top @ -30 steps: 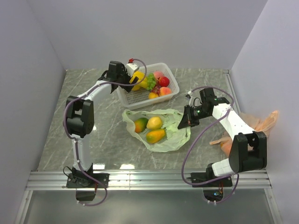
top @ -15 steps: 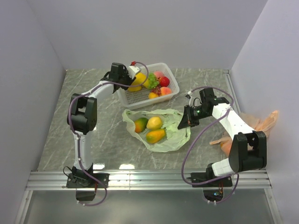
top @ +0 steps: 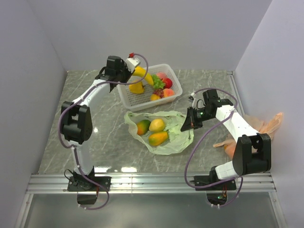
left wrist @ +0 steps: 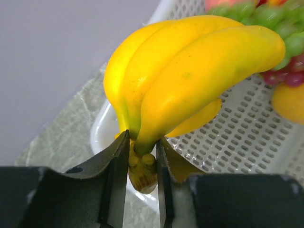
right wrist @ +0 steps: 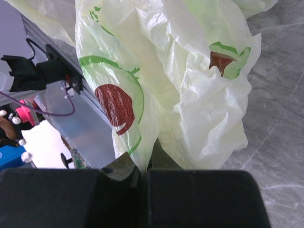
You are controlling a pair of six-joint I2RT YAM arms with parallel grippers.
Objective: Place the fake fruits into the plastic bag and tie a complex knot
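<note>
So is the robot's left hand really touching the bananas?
Touching. The left wrist view shows the left gripper pinching the stem of the yellow banana bunch, with both fingers pressed against it and no gap.

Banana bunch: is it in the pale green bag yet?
No, the left pincer holds the banana bunch by its stem over the white lattice basket, apart from the plastic bag.

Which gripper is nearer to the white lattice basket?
Left. The left gripper is at the left end of the white basket, holding the banana bunch over it. The right gripper is off to the basket's near right, shut on the edge of the plastic bag.
</note>
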